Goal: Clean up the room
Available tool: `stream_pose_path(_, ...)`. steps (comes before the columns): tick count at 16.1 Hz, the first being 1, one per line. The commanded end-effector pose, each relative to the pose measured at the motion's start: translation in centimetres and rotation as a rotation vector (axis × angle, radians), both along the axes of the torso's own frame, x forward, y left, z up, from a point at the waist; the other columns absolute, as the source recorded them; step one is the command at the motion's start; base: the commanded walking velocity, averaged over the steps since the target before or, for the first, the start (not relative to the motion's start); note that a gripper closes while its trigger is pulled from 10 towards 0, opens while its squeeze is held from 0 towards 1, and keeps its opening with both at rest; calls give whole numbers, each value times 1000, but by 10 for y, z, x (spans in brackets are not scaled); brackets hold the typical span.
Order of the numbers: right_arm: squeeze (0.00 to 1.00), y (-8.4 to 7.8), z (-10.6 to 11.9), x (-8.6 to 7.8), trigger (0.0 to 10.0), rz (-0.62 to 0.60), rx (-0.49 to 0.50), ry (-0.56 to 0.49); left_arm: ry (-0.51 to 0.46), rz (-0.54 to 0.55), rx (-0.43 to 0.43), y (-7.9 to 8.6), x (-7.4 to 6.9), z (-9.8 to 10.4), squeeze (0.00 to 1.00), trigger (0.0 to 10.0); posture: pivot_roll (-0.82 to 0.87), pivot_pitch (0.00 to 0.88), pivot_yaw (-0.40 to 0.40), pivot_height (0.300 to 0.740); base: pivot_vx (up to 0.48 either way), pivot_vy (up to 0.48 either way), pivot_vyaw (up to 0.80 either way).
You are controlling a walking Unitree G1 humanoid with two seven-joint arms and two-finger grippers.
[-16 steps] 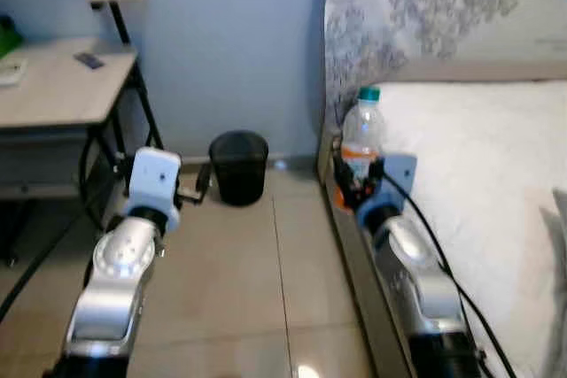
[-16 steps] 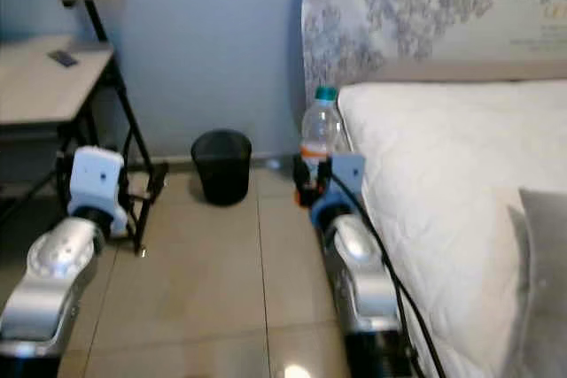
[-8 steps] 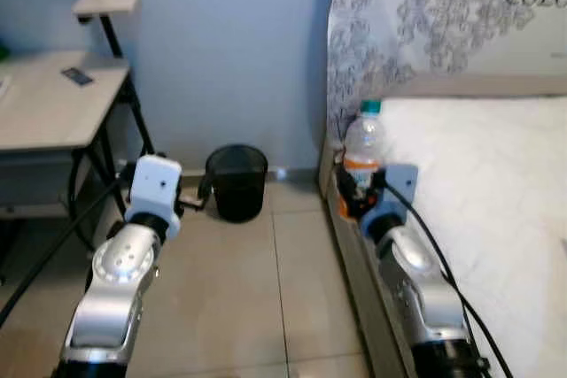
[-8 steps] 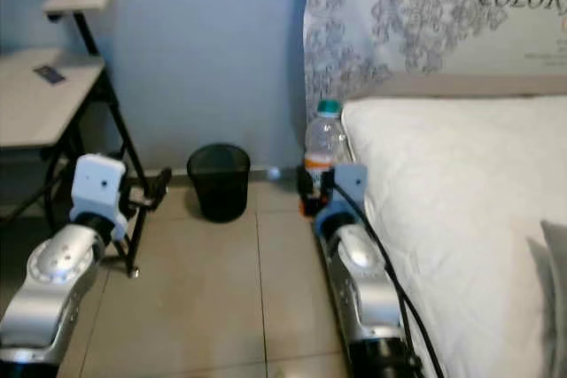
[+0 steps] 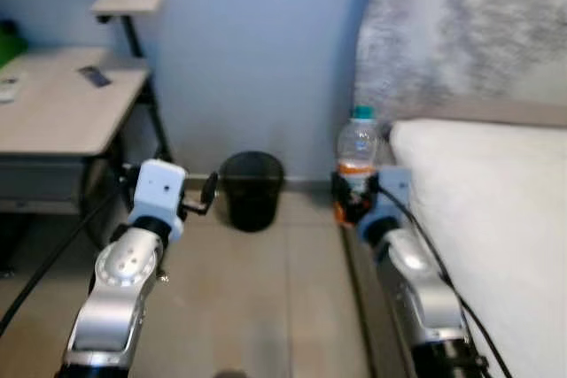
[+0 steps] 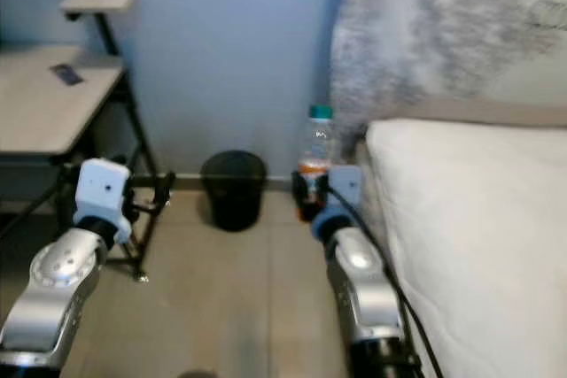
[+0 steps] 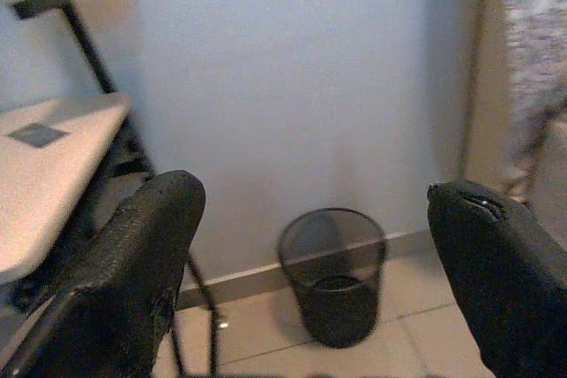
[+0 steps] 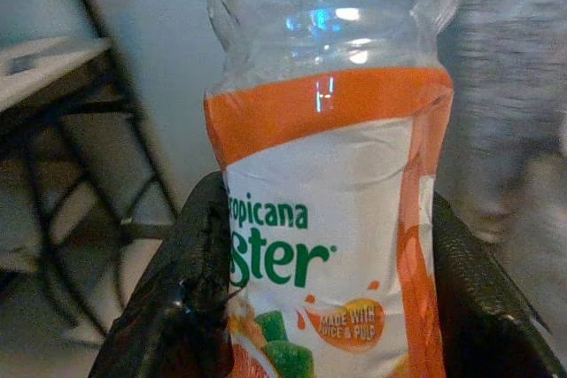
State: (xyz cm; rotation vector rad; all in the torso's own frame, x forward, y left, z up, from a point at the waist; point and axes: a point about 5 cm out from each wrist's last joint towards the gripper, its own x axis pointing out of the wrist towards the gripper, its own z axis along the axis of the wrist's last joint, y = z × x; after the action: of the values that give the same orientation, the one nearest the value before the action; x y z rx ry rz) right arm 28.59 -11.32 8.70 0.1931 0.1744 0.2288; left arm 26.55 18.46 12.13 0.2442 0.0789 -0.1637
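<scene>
Over on the left stands the bench (image 5: pixel 62 112), a pale top on black legs, with a small dark flat object (image 5: pixel 92 76) lying on it and a little shelf (image 5: pixel 128 1) above. The left gripper (image 7: pixel 310 245) is held out in front of the robot above the height of the bench's top, its jaws spread wide with nothing between them. Through that gap, in the left wrist view, the black mesh bin (image 7: pixel 333 276) sits on the tiled floor (image 5: pixel 266 307) against the blue wall.

Further right, the right gripper (image 8: pixel 319 307) holds a clear plastic bottle (image 5: pixel 357 150) upright, just off the corner of the bed (image 5: pixel 496 236) and well above the floor. The jaws are closed against the orange-and-white label — one finger (image 8: pixel 190 307) on either side of the lower body.

The bottle looks empty, or near enough; the upper part is see-through and I can make out no liquid. So I'd judge it very light, and thin-walled enough to buckle if squeezed hard. The plastic film of the label is likely slick. The present hold, low on the labelled barrel, seems sensible to me — the body is widest and straightest there, while the shoulder and green cap (image 5: pixel 362 113) would give the fingers less to bear on.

The bin lies between the two arms and farther ahead, a plausible place for the bottle.
</scene>
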Motion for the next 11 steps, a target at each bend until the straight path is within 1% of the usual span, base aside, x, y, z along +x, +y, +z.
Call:
stream_pose_path(1,0,-9,2,0,10000,-19,9,-4,-9,-30,-1,-8,1,2,39,10000,96,0,6,740,368,0,0)
stream_pose_path(3,0,-6,1,-2,10000,-4,27,2,-10,-37,2,-9,0,2,35,10000,95,0,7,740,368,0,0)
stream_pose_path(11,0,-6,1,-3,10000,-2,19,4,-13,-44,4,-10,2,3,35,10000,97,0,13,740,344,0,0)
